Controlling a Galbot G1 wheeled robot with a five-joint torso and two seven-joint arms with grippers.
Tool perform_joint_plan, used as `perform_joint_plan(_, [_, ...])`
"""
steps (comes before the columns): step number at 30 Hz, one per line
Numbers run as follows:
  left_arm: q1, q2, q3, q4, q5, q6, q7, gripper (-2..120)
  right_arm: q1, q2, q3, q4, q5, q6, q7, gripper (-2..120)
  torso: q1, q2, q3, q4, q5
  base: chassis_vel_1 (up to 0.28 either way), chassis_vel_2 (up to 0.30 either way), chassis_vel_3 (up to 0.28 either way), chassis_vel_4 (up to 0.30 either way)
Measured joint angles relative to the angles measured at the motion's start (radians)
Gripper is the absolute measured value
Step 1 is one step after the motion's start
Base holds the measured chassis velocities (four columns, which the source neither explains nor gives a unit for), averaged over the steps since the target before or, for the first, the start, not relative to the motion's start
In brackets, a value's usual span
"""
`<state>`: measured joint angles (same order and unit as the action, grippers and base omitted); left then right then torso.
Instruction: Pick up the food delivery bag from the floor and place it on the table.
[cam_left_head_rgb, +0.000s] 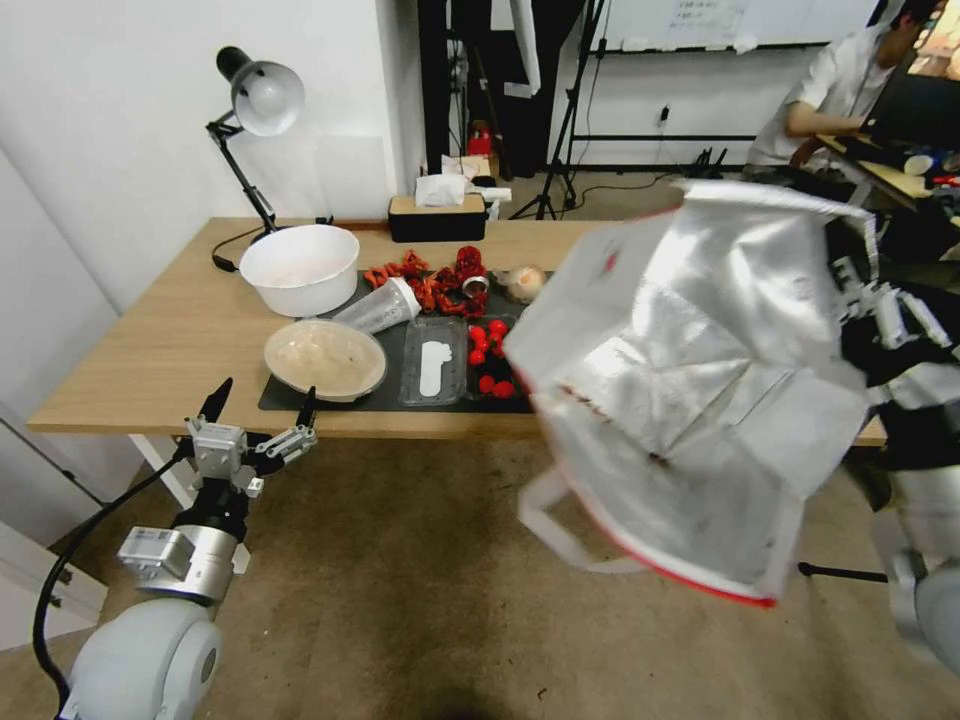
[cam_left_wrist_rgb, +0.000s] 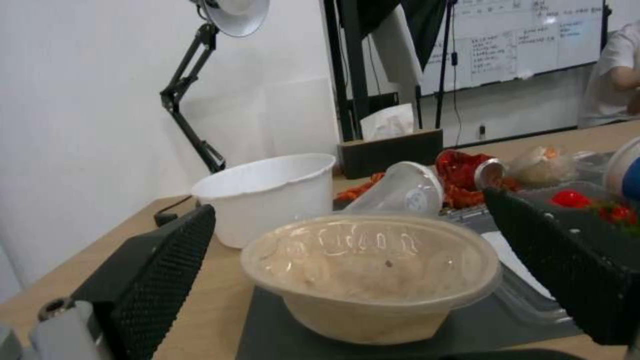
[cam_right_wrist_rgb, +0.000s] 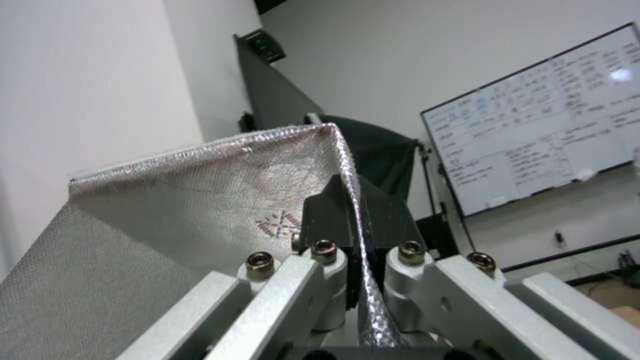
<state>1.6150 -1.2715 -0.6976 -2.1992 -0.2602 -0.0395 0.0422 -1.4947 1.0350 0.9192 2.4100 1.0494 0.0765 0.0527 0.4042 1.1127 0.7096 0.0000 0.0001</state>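
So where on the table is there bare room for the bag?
The right gripper holds the bag in the air, hiding the table's right end. Bare wood lies left of the mat, in front of the white bowl. The mat is crowded with food containers. The left gripper waits open at the front edge.

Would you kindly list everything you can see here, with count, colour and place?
food delivery bag: one, white and red with silver lining, held in the air over the table's right end
table: one, light wood, ahead
mat: one, dark grey, mid-table
white bowl: one, left of mat
beige bowl: one, lidded, on mat's near left
clear cup: one, lying on mat
clear trays: two, on mat, one holding red fruit
desk lamp: one, black, back left
tissue box: one, dark, back edge
floor: brownish carpet
left gripper: open, at the table's near edge
right gripper: shut on bag's rim
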Motion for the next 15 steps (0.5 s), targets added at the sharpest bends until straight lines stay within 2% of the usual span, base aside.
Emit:
perform_joint_plan(4, [0.003, -0.003, 0.002, -0.007, 0.008, 0.002, 0.002, 100, 0.057, -0.022, -0.008, -0.044, 0.061, 0.019, 0.028, 0, 0.0, -0.001, 0.0, 0.0, 0.0, 0.0, 0.0, 0.0, 0.0])
perform_joint_plan(15, [0.005, -0.012, 0.01, -0.008, 0.027, 0.003, 0.005, 100, 0.148, -0.039, -0.049, -0.108, 0.099, 0.022, 0.128, 0, 0.0, -0.001, -0.001, -0.0001, 0.0, 0.0, 0.0, 0.0, 0.0])
